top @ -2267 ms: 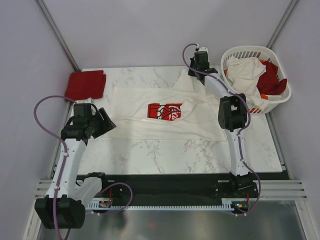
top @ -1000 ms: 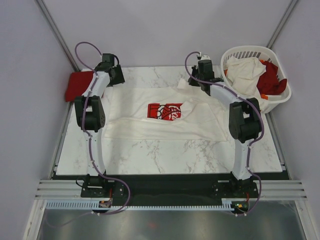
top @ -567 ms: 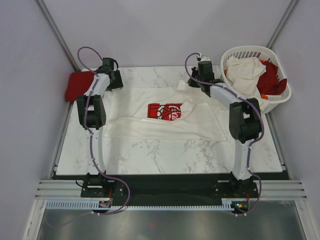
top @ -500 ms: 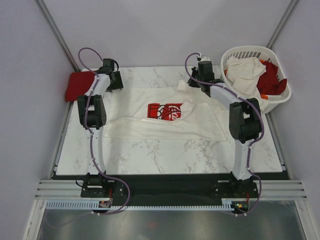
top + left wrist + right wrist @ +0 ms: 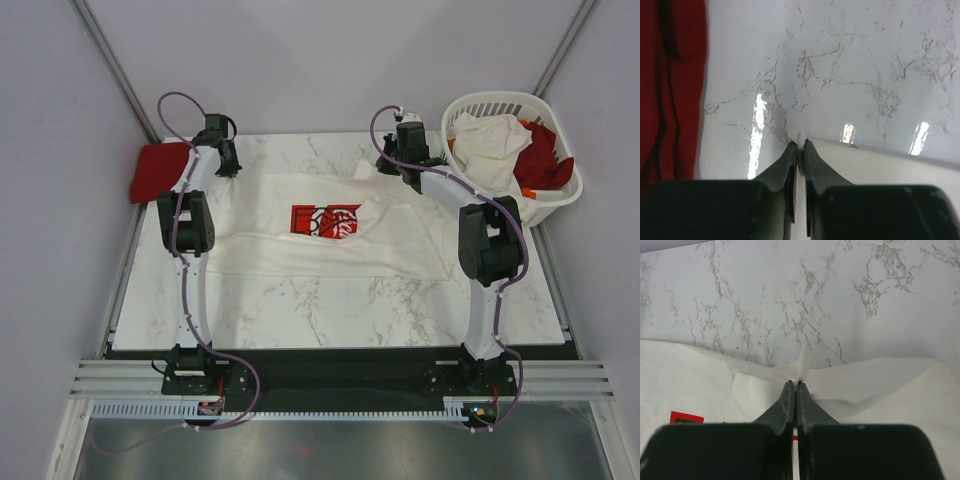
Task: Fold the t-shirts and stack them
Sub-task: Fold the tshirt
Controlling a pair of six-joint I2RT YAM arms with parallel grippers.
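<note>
My overhead feed shows a white marble tabletop (image 5: 330, 300) veined in grey, with a black strip (image 5: 330, 358) along its near edge. Pale lilac-grey walls (image 5: 300, 60) close it in on three sides, and slim metal posts (image 5: 115, 70) slant up at the far corners. Nearest me lie ribbed aluminium rails (image 5: 570, 378), then a dull metal sheet (image 5: 330, 450). In my left wrist view, bright streaks of light (image 5: 759, 107) glint on the marble.
</note>
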